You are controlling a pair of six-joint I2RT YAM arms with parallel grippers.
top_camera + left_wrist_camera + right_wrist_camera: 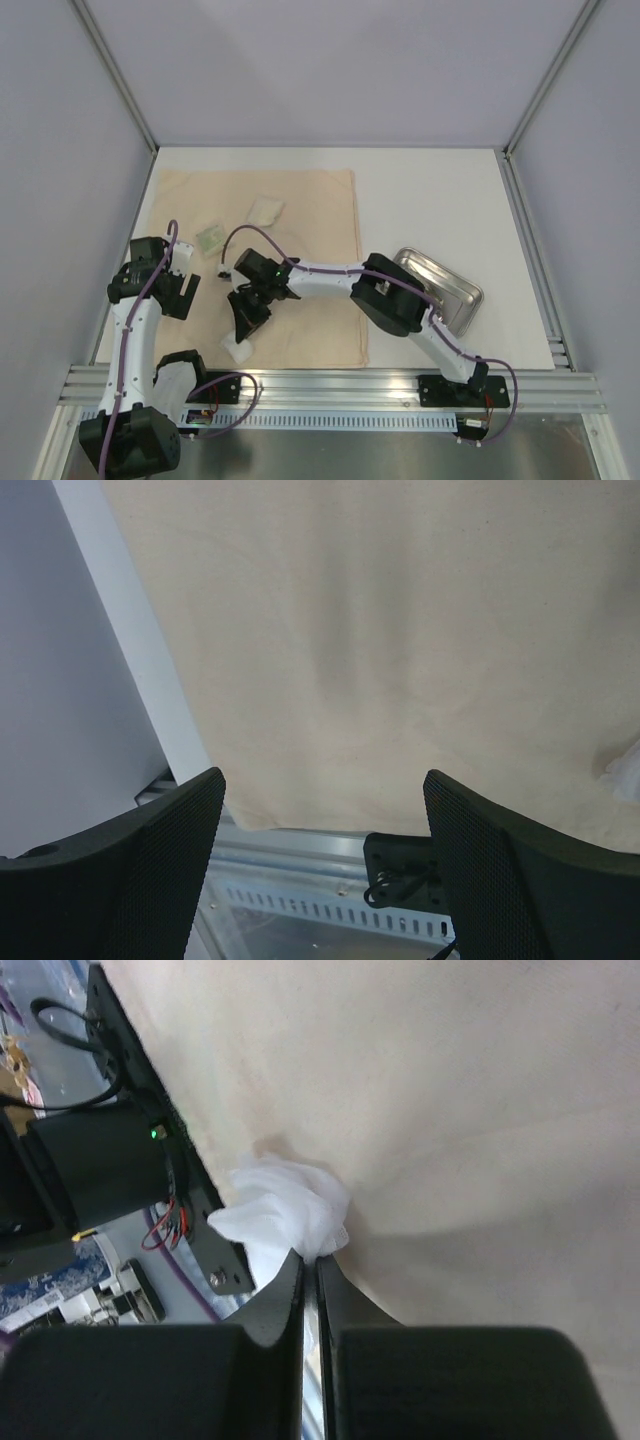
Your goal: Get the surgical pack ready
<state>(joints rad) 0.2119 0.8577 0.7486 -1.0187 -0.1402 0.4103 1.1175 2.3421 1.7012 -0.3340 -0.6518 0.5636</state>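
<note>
The beige cloth sheet (300,230) lies spread flat on the left half of the table. Two gauze squares (266,210) (210,238) rest on its far part. My right gripper (243,325) reaches across over the cloth's near edge and is shut on a crumpled white gauze (290,1210), which also shows in the top view (238,348). Its tips (310,1258) pinch the gauze's edge. My left gripper (185,292) is open and empty above the cloth's (380,630) near left corner. The steel tray (440,285) sits empty at the right. Scissors and tweezers are out of view.
The aluminium rail (330,385) runs along the near table edge, with the arm mounts on it. Grey walls enclose the left, right and back. A bare white table strip (130,650) lies left of the cloth.
</note>
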